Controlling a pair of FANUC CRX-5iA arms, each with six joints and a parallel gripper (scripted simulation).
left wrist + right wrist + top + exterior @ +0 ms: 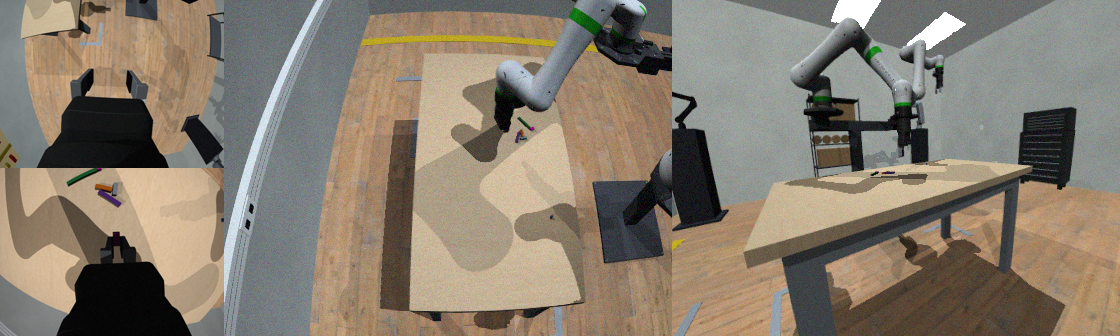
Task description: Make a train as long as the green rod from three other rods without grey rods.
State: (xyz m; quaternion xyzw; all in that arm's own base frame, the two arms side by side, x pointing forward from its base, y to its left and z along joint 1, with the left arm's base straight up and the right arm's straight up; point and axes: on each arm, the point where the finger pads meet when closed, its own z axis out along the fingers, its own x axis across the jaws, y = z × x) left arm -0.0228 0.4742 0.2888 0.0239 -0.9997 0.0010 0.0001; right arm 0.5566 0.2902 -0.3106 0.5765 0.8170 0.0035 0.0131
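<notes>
A magenta rod (116, 238) — pinched in the right gripper (505, 130) (901, 154) (116, 243) — above the table (464, 280) (837, 220) (54, 21) (36, 283).

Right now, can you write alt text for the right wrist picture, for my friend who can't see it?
The right jaws hold a magenta rod above a wooden table. Beyond them lie a purple rod, an orange rod, a grey rod and a green rod with another magenta rod at its end.
</notes>
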